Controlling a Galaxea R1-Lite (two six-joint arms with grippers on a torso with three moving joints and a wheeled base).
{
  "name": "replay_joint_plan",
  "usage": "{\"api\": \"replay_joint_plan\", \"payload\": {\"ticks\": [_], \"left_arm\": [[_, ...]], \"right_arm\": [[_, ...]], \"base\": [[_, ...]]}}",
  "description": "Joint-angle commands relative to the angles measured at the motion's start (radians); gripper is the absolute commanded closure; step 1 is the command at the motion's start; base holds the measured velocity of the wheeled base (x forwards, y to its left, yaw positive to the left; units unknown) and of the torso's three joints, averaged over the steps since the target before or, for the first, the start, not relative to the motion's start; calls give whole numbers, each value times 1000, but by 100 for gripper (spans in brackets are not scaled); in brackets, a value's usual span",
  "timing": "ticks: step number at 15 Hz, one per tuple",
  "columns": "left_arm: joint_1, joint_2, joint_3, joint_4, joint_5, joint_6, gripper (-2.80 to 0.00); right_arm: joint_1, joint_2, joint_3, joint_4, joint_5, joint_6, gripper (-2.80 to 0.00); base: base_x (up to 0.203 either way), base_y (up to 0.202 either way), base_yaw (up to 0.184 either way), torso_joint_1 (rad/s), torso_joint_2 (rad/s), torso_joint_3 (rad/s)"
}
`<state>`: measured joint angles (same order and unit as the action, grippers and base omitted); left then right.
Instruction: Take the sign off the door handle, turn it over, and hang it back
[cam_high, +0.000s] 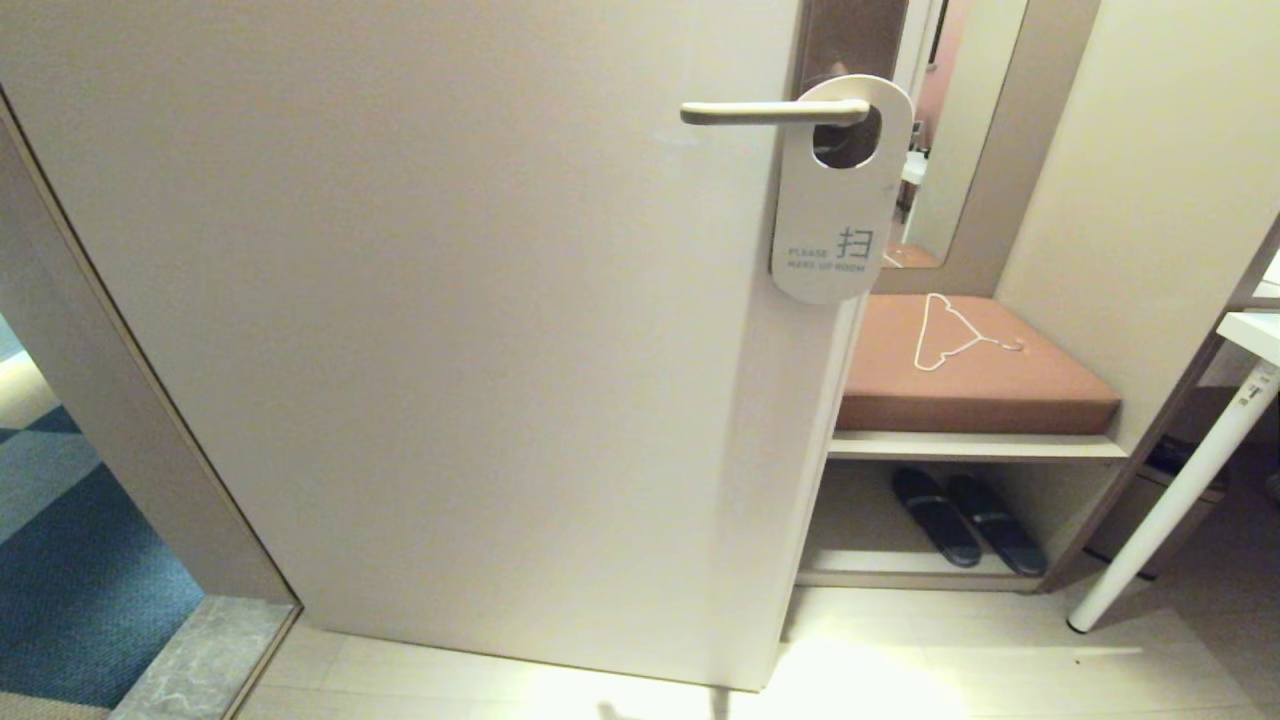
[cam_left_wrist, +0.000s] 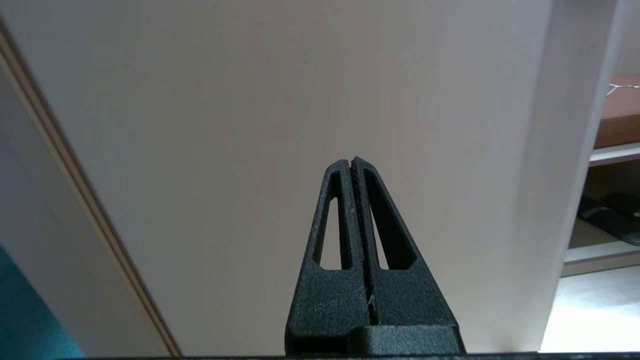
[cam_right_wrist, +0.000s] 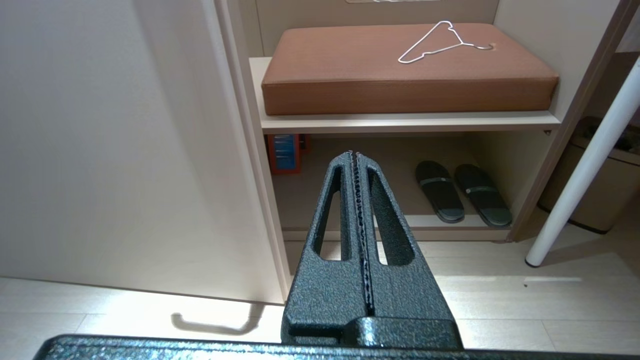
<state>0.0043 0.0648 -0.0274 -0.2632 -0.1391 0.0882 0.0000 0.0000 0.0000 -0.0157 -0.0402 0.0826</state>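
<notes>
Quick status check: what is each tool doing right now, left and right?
Left tool: shut, holding nothing, facing the door.
Right tool: shut, holding nothing, low near the shelf.

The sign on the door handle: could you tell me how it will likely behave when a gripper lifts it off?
The sign looks thin and flat, so probably light and fairly stiff. It hangs only by its oval hole over the door handle, so a nudge would likely set it swinging. Its smooth white face may be slippery in a pinch.
</notes>
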Motion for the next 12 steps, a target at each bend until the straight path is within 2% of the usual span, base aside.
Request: {"api": "replay_joint_plan", "payload": {"ticks": [1,3,12], "left_arm": [[-1,-65,-2,18,9,2,0],[-1,-62,4,24,58,0,0],[-1,-62,26,35,67,4,0]], "right_arm": [[0,0,0,0,0,0,0],[0,0,0,-1,0,0,0],[0,0,0,-1,1,0,0]], "base": [[0,0,0,0,0,0],[0,0,0,0,0,0],[0,0,0,0,0,0]]}}
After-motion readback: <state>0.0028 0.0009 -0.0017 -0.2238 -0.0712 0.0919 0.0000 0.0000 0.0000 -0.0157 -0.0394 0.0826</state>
